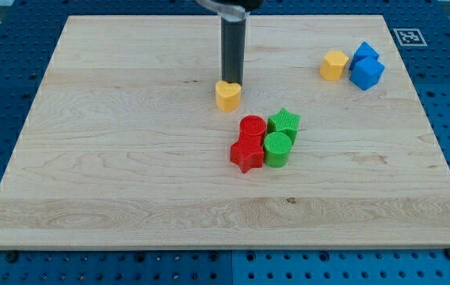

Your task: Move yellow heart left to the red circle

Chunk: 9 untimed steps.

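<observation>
The yellow heart [227,96] lies near the middle of the wooden board [114,158], above and a little to the view's left of the red circle [252,127]. My tip [231,81] stands right at the heart's top edge, touching or nearly touching it. The red circle sits in a tight cluster, with a red star [246,154] just below it.
A green star [284,122] and a green circle [277,148] sit against the right side of the red blocks. A yellow hexagon [334,65] and two blue blocks [365,65] lie at the view's upper right.
</observation>
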Each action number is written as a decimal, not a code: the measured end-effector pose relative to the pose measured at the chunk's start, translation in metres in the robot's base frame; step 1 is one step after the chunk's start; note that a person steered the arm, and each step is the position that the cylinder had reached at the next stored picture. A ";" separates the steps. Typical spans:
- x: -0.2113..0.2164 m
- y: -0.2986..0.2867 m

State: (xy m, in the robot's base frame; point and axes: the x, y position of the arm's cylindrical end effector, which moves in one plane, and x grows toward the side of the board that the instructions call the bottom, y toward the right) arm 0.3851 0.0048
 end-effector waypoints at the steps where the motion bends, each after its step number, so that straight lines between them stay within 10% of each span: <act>1: 0.013 0.000; 9: 0.041 0.006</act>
State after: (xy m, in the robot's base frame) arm 0.4264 0.0107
